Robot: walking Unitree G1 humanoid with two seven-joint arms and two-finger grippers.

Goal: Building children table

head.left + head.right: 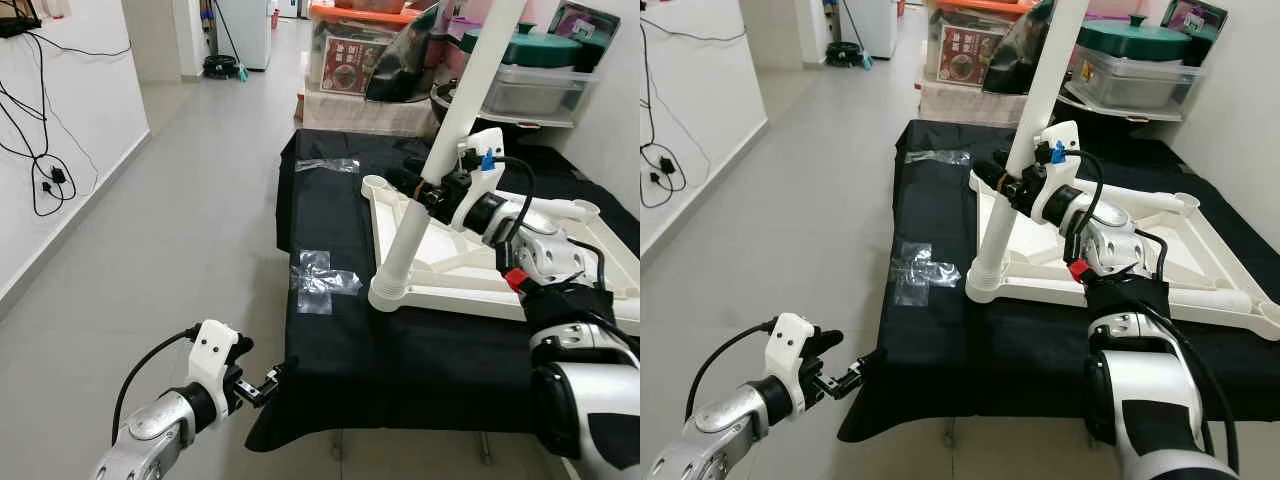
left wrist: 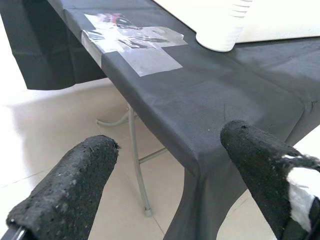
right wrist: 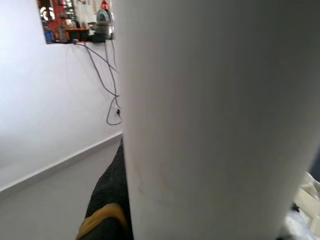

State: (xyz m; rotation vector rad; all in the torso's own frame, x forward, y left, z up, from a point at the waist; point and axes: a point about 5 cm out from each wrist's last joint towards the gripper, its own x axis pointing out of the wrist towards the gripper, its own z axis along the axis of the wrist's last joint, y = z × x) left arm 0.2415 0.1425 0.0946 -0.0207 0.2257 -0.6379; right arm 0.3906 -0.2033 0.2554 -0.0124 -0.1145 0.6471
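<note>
Black cloth covers the folding work table (image 1: 400,370), where an upturned white plastic children's tabletop (image 1: 560,290) is laid toward its right edge. A long white plastic leg (image 1: 440,160) is clamped mid-length by the right gripper (image 1: 432,190), seated in the front-left corner socket (image 1: 388,295). Rigid, light and smooth, it is best gripped low. The left gripper (image 2: 175,180) is held open, empty, at the near-left corner.

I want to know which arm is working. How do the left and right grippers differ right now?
The right gripper is raised over the table, shut on the white table leg; the left gripper hangs low at the black cloth's front corner, open and holding nothing. Both have black fingers.
</note>
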